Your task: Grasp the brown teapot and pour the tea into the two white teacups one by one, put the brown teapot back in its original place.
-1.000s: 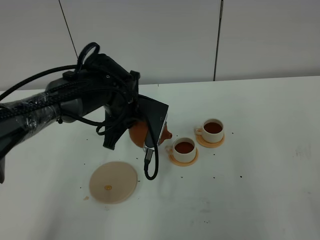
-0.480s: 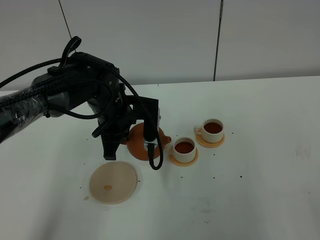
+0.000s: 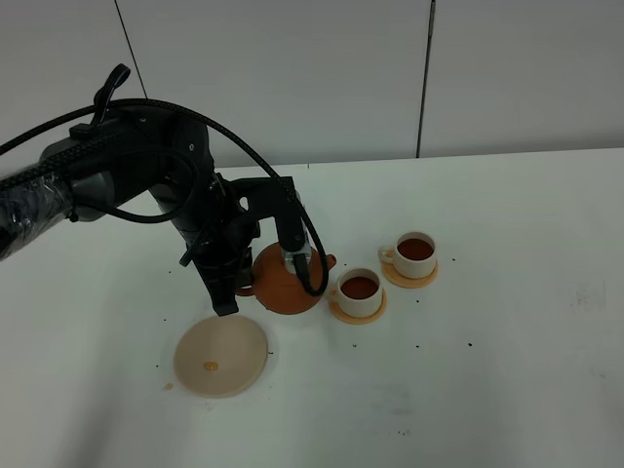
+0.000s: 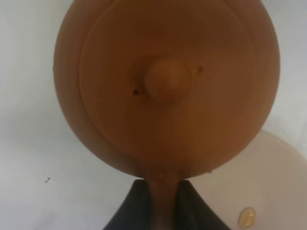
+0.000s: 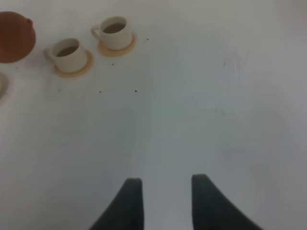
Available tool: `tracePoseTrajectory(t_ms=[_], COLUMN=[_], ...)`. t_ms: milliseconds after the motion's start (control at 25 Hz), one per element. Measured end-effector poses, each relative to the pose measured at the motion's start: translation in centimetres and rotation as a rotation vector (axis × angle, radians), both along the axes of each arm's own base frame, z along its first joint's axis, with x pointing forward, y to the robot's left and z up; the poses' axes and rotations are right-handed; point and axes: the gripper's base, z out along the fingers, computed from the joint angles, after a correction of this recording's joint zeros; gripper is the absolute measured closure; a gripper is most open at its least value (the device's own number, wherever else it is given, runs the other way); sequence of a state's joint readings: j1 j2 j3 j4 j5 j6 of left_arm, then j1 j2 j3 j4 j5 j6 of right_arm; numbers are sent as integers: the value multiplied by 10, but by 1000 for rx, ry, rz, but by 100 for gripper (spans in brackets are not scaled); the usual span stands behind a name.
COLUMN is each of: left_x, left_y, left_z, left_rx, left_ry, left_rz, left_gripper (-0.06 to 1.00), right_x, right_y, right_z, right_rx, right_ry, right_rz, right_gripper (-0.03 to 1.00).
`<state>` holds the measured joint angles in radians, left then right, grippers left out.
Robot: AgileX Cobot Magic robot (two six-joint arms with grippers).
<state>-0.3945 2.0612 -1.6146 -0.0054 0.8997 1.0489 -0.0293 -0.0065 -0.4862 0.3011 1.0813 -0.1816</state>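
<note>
From the high exterior view, the brown teapot (image 3: 285, 281) is seen upright beside the left arm, its spout turned toward the nearer teacup (image 3: 360, 292). Whether it touches the white table (image 3: 507, 322) cannot be told. The left gripper (image 3: 246, 283) is clenched on its handle. The pale beige mat (image 3: 221, 355) lies just beside and in front of the pot, bare except for a small stain. The farther teacup (image 3: 416, 254) stands close behind the nearer one; each sits on an orange-tan saucer and holds dark reddish-brown tea.

In the left wrist view, the teapot (image 4: 165, 86) fills the picture, lid knob at centre, and its handle is gripped between the dark fingers (image 4: 129, 208) (the mat (image 4: 268, 191) shows at one corner).

In the right wrist view, the right gripper (image 5: 165, 201) is held spread and empty over bare table, well apart from the teapot (image 5: 15, 36) and both teacups (image 5: 67, 53) (image 5: 115, 31).
</note>
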Motion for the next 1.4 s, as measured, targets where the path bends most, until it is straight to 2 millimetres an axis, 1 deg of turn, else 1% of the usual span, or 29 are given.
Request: tracePoseTrajectory(t_ms=[160,280,360,480,600,680,840,960,1080,1280,1400], left_x=[-1,-7,-12,-19,-24,-27,-33,-42,-54,-75,-83], left_y=[1,4,6,12,21,27,35,42,51,61,62], left_z=[4,17,26,39,49,54,57,51,39,11,-6], left_rx=[-9,-12,-16,-20,-29,-37,-8,3,-2,-46,-70], left_ry=[3,7,23,62,99,119,142,158,160,132,135], left_rz=[11,26,71,178,334,460,644,752,829,906,922], left_gripper=[77,77,77,77,77,77,77,77,77,77,77], right_x=[0,0,0,0,0,0,0,0,0,0,0], right_y=[0,0,0,0,0,0,0,0,0,0,0], right_z=[0,0,0,0,0,0,0,0,0,0,0], right_rx=[0,0,0,1,1,1,1,2,2,2,2], right_ry=[0,0,0,0,0,0,0,0,0,0,0], right_rz=[0,0,0,0,0,0,1,2,2,2,2], right_gripper=[72,72,72,72,72,72,72,72,72,72,72])
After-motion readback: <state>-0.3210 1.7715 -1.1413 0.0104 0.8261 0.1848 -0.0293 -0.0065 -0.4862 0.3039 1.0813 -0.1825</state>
